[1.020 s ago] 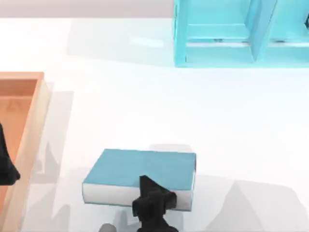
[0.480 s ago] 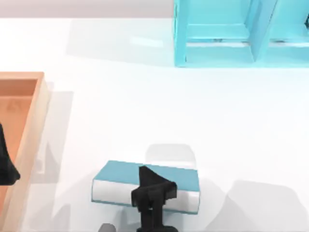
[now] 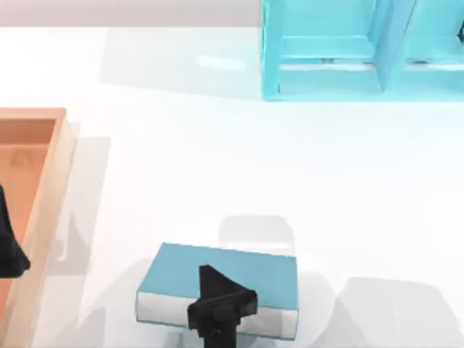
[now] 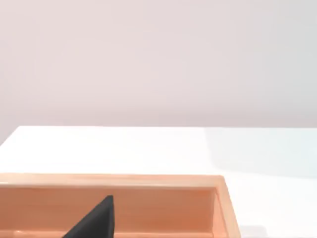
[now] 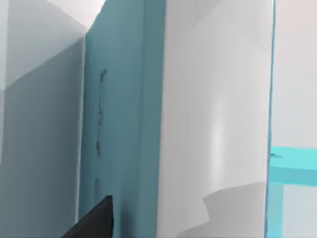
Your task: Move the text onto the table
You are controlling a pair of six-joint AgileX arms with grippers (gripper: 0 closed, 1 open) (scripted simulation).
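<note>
Right gripper (image 3: 217, 308): at the near edge, pinching the book's near long side.
Book (image 3: 225, 272): near edge, middle of the table (image 3: 217, 167), tilted, page edges toward the camera.
Left gripper (image 3: 9, 246): parked over the tray (image 3: 43, 188) at left; fingers' state cannot be told.
Shelf (image 3: 362, 51): far right.

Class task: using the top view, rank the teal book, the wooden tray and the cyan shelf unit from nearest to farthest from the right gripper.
Measured from the right gripper:
1. Teal book: under the gripper, near edge of the white table.
2. Wooden tray: left edge.
3. Cyan shelf unit: far side, right.
</note>
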